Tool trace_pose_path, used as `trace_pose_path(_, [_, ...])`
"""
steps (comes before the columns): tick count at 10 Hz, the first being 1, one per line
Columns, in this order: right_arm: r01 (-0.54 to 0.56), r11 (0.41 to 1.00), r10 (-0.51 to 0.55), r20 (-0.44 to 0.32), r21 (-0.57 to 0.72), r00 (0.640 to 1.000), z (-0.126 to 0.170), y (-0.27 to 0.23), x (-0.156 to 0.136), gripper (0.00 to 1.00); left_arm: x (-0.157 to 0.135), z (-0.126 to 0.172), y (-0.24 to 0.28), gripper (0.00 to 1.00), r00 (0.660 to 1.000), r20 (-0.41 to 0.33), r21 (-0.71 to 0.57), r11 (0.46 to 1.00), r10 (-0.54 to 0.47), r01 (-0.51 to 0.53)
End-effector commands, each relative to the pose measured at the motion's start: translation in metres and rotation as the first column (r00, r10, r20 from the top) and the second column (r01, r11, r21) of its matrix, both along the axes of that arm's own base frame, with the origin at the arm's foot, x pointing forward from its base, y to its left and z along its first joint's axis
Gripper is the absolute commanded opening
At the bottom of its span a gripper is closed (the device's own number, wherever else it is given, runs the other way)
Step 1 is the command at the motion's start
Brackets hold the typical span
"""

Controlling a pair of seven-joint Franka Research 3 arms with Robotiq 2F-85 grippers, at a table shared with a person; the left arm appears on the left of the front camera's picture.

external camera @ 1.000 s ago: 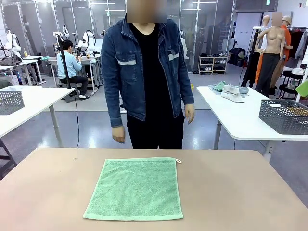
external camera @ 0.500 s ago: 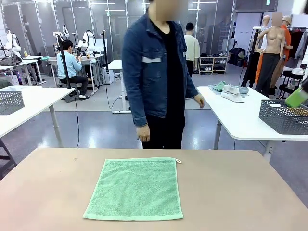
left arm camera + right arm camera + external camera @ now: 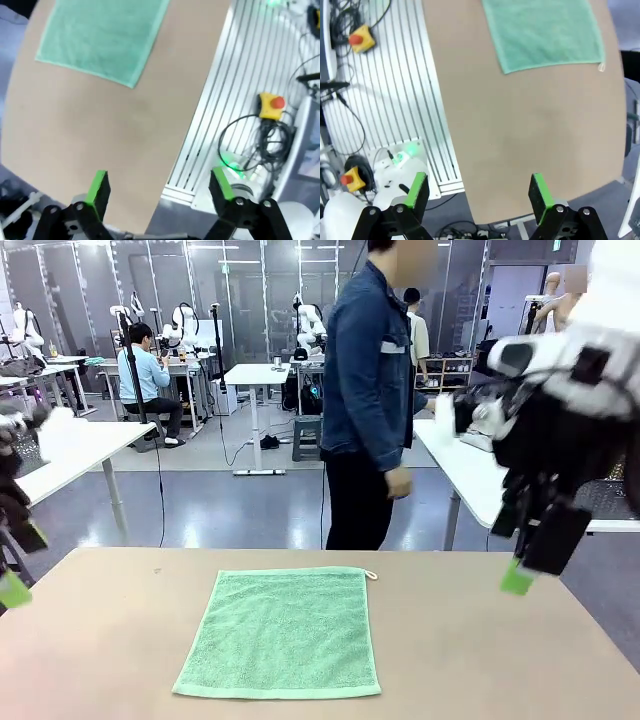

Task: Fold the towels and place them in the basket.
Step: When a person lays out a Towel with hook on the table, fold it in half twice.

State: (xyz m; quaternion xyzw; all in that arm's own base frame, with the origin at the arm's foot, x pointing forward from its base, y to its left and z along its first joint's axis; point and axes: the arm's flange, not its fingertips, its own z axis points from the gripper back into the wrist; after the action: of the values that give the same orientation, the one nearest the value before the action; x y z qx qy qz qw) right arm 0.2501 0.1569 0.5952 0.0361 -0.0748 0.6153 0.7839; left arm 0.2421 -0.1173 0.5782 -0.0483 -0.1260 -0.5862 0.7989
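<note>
While the towel [image 3: 280, 632] lies flat, unfolded, my left gripper [image 3: 159, 177] and right gripper [image 3: 478, 180] flank it, jaws wide and empty; nothing folded yet.

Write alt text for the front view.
A mint green towel lies flat and unfolded on the table. The right gripper hangs blurred above the table's right side, the left gripper at its left edge; a person stands side-on behind.

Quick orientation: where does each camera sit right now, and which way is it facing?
Front: between the arms, facing across the table at the person; left hand and right hand at the sides.
Left wrist: high, looking down over the table's robot-side edge; own open fingers.
Right wrist: the same, mirrored.
Shared: the green towel, flat.
</note>
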Motion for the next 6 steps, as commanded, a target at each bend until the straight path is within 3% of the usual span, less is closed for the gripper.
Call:
trace_pose_path(1, [-0.053, 0.997, 0.052, -0.009, -0.06, 0.999, -0.027, 0.017, 0.015, 1.0, 0.012, -0.033, -0.015, 1.0, 0.998, -0.023, 0.002, 0.998, -0.062, 0.062])
trace_pose_path(2, [-0.062, 0.995, 0.059, -0.037, -0.082, 0.998, -0.051, 0.029, 0.02, 1.0, 0.015, -0.054, -0.03, 1.0, 0.995, -0.066, -0.008, 0.998, -0.07, 0.069])
trace_pose_path(3, [-0.062, 0.995, 0.057, -0.064, -0.08, 0.996, -0.069, 0.037, 0.024, 1.0, 0.021, -0.071, -0.04, 1.0, 0.997, -0.058, 0.003, 0.999, -0.043, 0.044])
trace_pose_path(6, [-0.025, 0.992, 0.023, -0.02, -0.123, 1.0, -0.113, 0.05, 0.037, 1.0, 0.038, -0.106, -0.048, 1.0, 0.994, -0.09, 0.0, 0.998, -0.06, 0.06])
